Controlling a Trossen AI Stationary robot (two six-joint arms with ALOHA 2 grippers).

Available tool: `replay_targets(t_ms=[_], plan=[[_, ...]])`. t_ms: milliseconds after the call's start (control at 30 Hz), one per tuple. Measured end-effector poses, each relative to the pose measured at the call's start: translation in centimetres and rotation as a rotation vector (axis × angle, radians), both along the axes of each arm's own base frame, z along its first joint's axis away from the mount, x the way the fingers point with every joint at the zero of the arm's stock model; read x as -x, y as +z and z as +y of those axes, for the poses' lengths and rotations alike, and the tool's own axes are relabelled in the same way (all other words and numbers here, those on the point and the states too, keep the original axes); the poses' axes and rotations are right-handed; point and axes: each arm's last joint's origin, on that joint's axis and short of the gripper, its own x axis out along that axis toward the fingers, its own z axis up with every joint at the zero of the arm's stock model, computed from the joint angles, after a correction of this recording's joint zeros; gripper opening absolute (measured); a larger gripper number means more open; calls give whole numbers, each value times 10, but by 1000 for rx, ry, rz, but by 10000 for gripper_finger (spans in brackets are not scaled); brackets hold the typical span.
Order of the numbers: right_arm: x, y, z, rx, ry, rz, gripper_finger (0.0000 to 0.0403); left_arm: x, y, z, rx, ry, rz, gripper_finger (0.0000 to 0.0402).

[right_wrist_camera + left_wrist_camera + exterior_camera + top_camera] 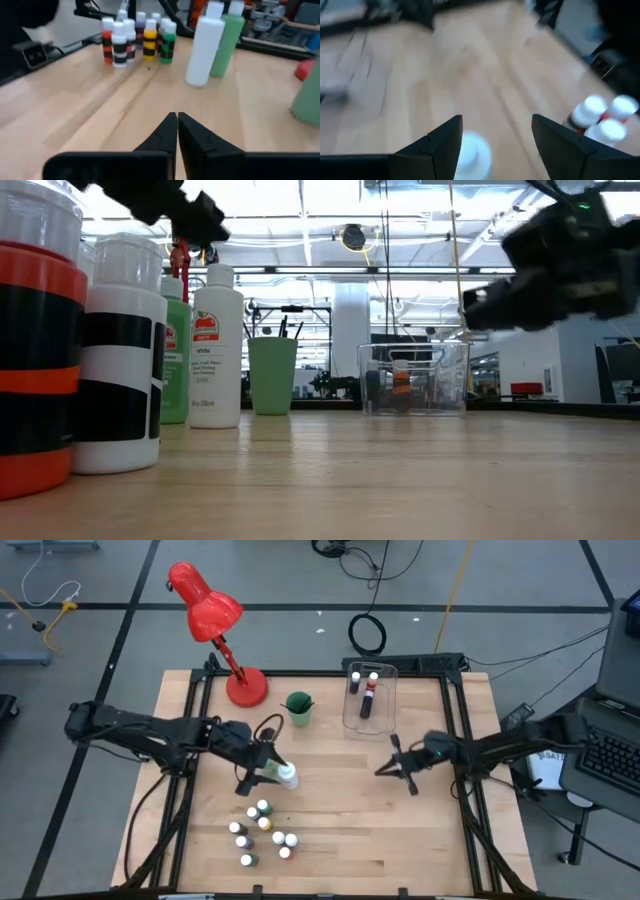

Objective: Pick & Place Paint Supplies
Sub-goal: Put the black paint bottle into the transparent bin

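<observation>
On the wooden table [420, 830], the left gripper [262, 768], jaws open above the white bottle [287, 776], is still moving; the right gripper [400, 766], shut and empty, waits at three o'clock.

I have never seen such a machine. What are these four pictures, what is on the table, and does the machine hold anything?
It is a robot with two dark arms at a wooden table. One picture looks down from above, one looks level across the table top, and the other two come from a camera on each arm's wrist.

On the table stand a group of small paint bottles, a tall white bottle beside a tall green bottle, a green cup, a red lamp and a clear bin with a few bottles inside.

The left hand is open above the tall bottles, a white cap between its fingers in its own view. The right hand is shut and holds nothing.
</observation>
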Motion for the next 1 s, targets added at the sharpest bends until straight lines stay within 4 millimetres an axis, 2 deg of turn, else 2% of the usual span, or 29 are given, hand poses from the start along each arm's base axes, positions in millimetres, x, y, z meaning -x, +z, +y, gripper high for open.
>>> replay_targets(t_ms=[133,267,433,533,667,833,1000], plan=[[12,-11,3,26,-58,-21,22,13,12,-11,-89,138,180,239],[14,-14,-2,51,-87,-9,23,32,21,-31,-137,176,332,239],[14,-14,-5,38,-139,-4,16,54,19,-56,7,237,512,239],[14,-14,-6,34,-149,-3,15,56,15,-68,148,305,591,239],[14,-14,-6,-4,-157,6,15,58,13,-85,252,302,698,239],[14,-15,-6,-15,-160,18,15,63,-1,-111,200,270,783,239],[14,-14,-6,-7,-158,9,15,61,-17,-128,124,287,826,239]])
